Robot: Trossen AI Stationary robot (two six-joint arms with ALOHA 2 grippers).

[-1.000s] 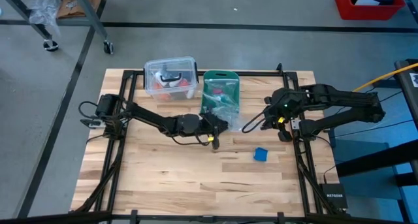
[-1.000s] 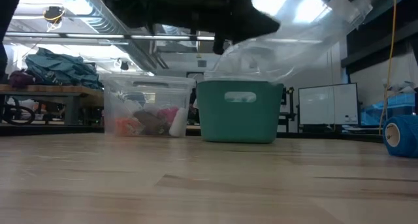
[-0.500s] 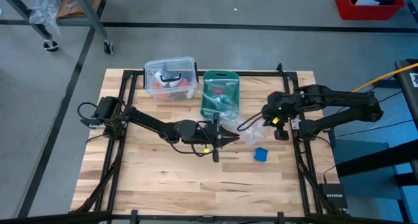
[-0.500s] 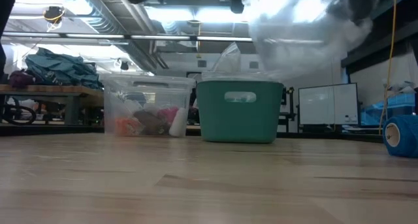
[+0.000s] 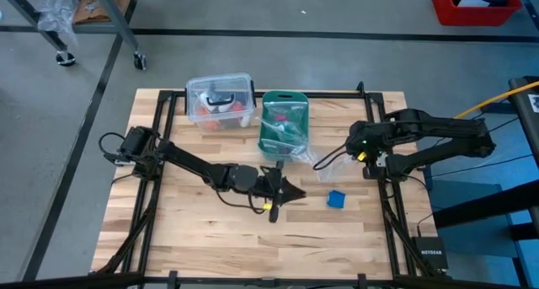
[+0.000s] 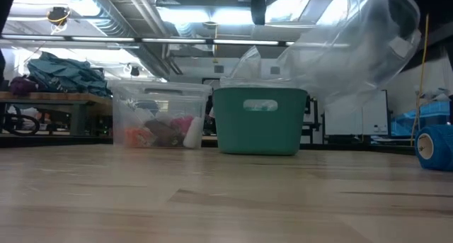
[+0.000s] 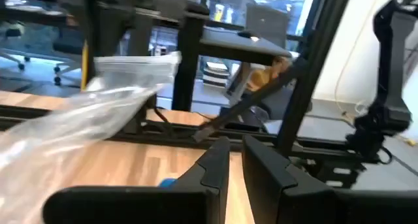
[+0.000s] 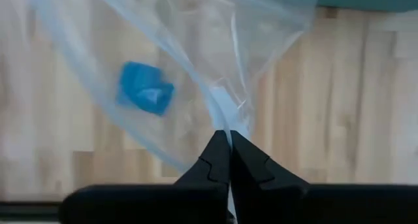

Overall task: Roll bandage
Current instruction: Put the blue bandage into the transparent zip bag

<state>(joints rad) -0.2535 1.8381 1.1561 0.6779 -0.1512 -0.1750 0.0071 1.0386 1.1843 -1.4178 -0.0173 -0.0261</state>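
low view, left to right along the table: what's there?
clear plastic bin → teal basket → blue bandage roll at the right edge. The clear plastic bag hangs above the basket and the space to its right.

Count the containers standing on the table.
2: a clear plastic box at the table's far edge, and a teal basket right beside it, nearer the right arm. Anything behind them is hidden.

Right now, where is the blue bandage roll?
High view: the bandage roll lies alone on the table's right half, in front of the teal basket, below the clear bag.
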